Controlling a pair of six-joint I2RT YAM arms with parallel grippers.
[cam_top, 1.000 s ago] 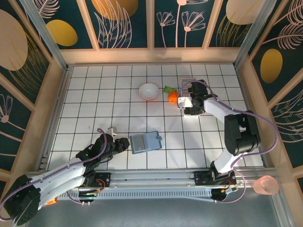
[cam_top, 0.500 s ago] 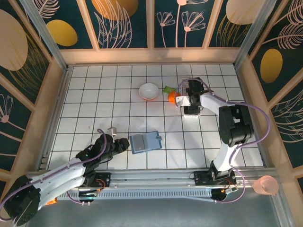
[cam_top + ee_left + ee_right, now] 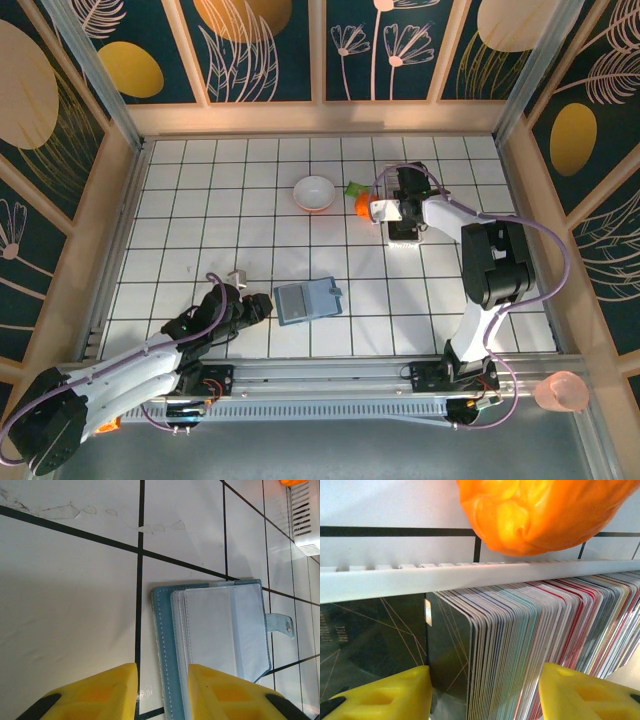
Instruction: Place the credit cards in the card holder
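The card holder (image 3: 307, 300) lies open on the tiles, teal-blue with clear inner pockets (image 3: 220, 630). My left gripper (image 3: 262, 304) sits low at its left edge, open. In the left wrist view the holder's stitched edge lies between the yellow fingers (image 3: 95, 692), and the left gripper (image 3: 162, 695) grips nothing. The credit cards (image 3: 520, 645) stand edge-on as a striped stack in a white slotted box (image 3: 445, 575). My right gripper (image 3: 402, 222) is down over that box, and in its wrist view the right gripper (image 3: 485, 695) straddles several cards, jaws apart.
An orange crumpled object (image 3: 365, 203) with a green piece (image 3: 355, 188) lies just left of the card box. A white bowl (image 3: 315, 192) stands further left. A small white piece is part of the left arm's wrist. Wooden walls frame the tiled table.
My right gripper has shifted left and down onto the card stack, and its jaws have narrowed around the cards. The left arm and the card holder have barely moved.
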